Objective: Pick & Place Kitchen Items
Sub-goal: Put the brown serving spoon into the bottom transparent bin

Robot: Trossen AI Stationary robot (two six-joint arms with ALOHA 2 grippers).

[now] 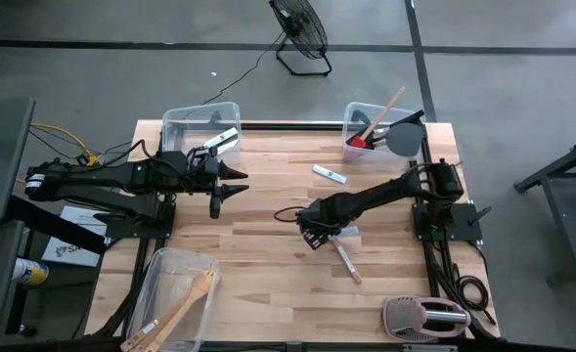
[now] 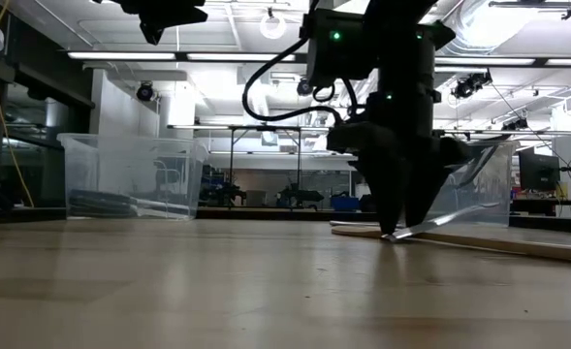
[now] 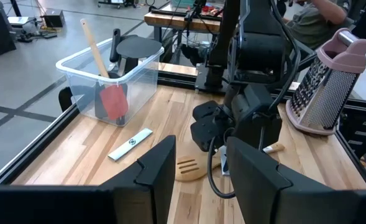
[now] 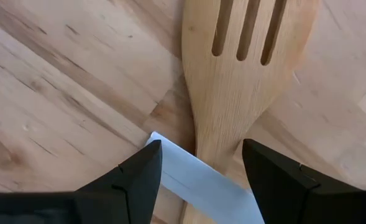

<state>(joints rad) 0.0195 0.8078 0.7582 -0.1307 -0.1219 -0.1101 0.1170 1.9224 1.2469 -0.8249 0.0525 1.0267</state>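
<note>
A light wooden forked turner [image 1: 346, 259] lies flat on the table, its slotted head [image 4: 251, 37] under my right gripper. A white knife blade [image 4: 198, 180] lies across the turner's neck. My right gripper [image 4: 198, 174] is open and points down at the table's middle [image 1: 312, 233], one finger on either side of the neck and blade. I cannot tell whether it touches them. A second white knife [image 1: 330, 174] lies flat farther back. My left gripper [image 1: 231, 188] is open and empty, held above the table at the left.
A clear bin [image 1: 201, 125] at the far left holds a knife. A clear bin [image 1: 371, 127] at the far right holds a red spatula with a wooden handle and a dark round turner. A near-left bin [image 1: 175, 298] holds wooden utensils. A pink-and-grey grater-like thing [image 1: 429, 315] lies near right.
</note>
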